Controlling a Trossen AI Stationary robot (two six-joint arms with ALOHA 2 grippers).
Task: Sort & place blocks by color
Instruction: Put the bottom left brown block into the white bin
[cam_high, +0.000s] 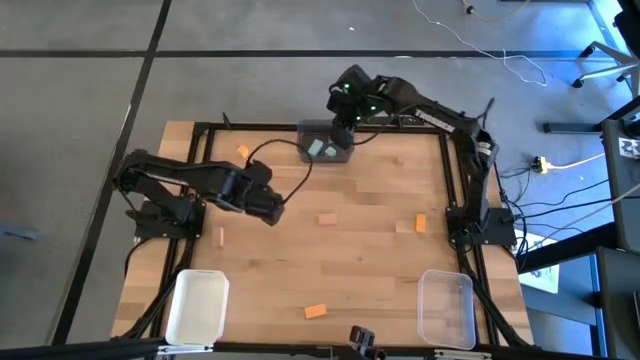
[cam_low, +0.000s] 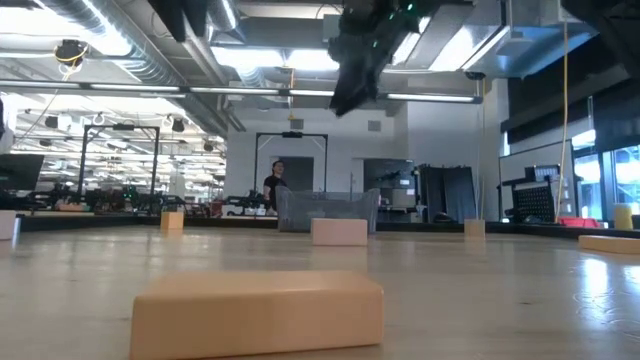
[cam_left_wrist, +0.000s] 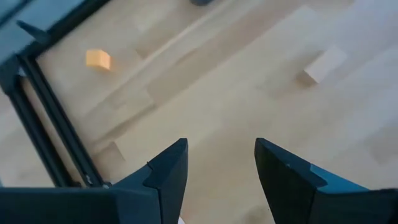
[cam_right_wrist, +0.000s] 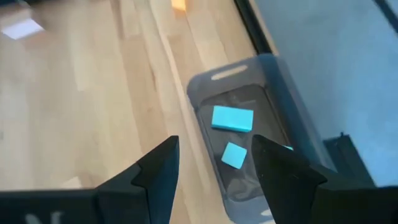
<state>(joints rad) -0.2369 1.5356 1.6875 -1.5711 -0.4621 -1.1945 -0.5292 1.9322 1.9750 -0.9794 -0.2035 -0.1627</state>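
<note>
On the desk's (cam_high: 370, 200) near edge an orange block (cam_high: 315, 311) lies between the white bin (cam_high: 197, 305) and clear bin (cam_high: 446, 306). Mid-desk, the left tool (cam_high: 276, 211) hovers open and empty near a tan block (cam_high: 327, 220). At the far edge, the right tool (cam_right_wrist: 211, 163) hangs open above the dark grey bin (cam_right_wrist: 292, 130) holding teal blocks (cam_right_wrist: 232, 118); teal sorting looks done, so orange or tan should be picked next.
</note>
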